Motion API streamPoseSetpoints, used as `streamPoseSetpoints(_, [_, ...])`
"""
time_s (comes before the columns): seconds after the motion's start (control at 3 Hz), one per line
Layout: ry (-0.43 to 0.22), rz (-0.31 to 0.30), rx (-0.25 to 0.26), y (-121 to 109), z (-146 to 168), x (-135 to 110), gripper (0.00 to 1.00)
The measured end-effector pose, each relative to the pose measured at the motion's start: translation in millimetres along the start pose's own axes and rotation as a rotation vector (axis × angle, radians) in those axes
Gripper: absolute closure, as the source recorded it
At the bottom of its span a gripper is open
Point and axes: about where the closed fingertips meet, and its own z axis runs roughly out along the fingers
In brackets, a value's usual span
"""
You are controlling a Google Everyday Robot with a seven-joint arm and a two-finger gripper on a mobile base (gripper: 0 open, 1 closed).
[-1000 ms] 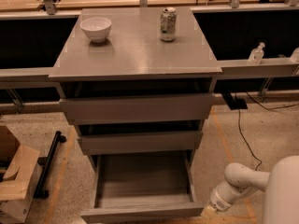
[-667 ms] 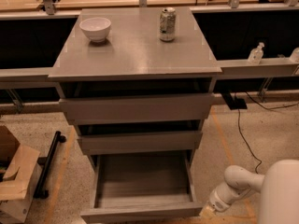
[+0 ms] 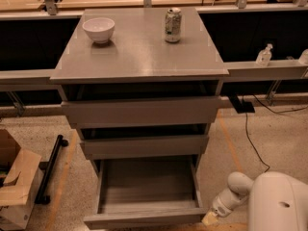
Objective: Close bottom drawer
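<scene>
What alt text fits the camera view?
The bottom drawer of a grey cabinet is pulled far out toward the camera. The robot's gripper is low beside the drawer's front right corner. A white bowl and a can stand on the cabinet top.

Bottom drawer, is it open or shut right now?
Open: the bottom drawer is pulled far out, its interior showing. The gripper is beside its front right corner.

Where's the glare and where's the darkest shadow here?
Camera view: soft glare on the cabinet top beside the can; darkest shadow under that top; the open bottom drawer is dim inside; the gripper, by its front right corner, is lit.
</scene>
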Motion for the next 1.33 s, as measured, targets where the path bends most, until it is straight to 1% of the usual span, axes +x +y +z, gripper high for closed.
streamPoseSetpoints(0.33, [-0.003, 0.001, -0.012, -6, 6, -5, 1.0])
streamPoseSetpoints(0.67, [-0.12, -0.061, 0.051, -16, -15, -63, 1.0])
streamPoseSetpoints(1.0, [-0.12, -0.061, 0.051, -16, -15, -63, 1.0])
streamPoseSetpoints(1.33, [-0.09, -0.097, 0.066, -19, -12, -73, 1.0])
